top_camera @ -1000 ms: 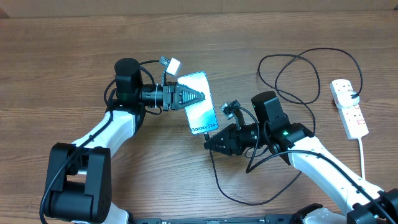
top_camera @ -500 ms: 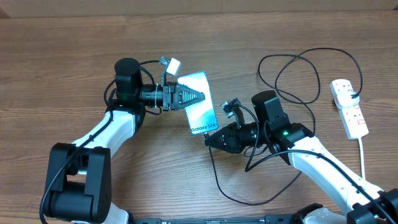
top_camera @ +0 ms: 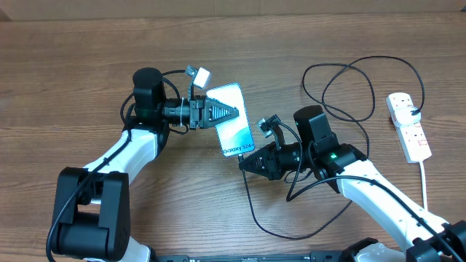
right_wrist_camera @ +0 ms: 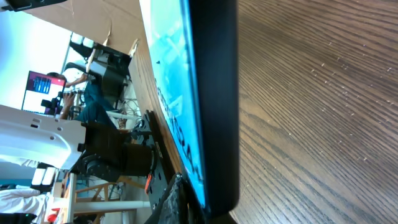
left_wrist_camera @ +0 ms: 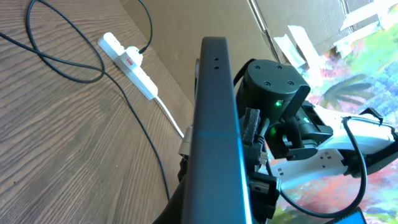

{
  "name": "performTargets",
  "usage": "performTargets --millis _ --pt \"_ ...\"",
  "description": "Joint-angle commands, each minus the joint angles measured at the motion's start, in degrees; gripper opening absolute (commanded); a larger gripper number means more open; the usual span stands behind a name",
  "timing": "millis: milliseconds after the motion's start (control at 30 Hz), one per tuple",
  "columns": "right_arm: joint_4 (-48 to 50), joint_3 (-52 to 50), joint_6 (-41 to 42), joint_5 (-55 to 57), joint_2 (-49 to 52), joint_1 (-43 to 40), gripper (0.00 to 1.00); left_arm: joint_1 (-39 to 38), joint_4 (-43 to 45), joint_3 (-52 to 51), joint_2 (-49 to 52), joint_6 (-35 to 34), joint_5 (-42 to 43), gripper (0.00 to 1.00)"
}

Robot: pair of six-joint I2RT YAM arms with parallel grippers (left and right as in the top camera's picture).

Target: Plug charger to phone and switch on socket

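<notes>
Black left hand (top_camera: pixel 234 114) tight on phone (top_camera: pixel 236 134)

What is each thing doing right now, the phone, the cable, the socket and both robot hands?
phone: screen lit, held by the left gripper.
charger: looped on the table, free end at the right gripper; plugged into the phone, cannot tell.
socket: lying flat; switches on or off, cannot tell.
left gripper: shut on the phone.
right gripper: shut on the charger's tip, at the phone's bottom edge.
</notes>
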Motion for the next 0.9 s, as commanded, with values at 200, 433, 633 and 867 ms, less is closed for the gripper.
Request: performTargets --millis 200,433,633,867 --pt "3.65 0.07 0.79 0.66 0.33 -0.17 0.04 -0.15 0.15 0.02 -0.35 2.10 6.03 0.04" --pt "4.24 1.11 1.31 0.92 0.33 -0.17 0.04 -0.63 0.04 0.02 -0.35 2.19 6.03 0.04" --pt "4.31 1.81 1.33 2.40 0.33 -0.17 0.04 -1.66 0.02 0.02 -0.35 2.38 6.25 0.04" --pt "4.28 3.30 1.51 2.89 0.33 -0.17 0.04 -2.34 -0.02 0.02 -0.35 2.36 6.25 0.04"
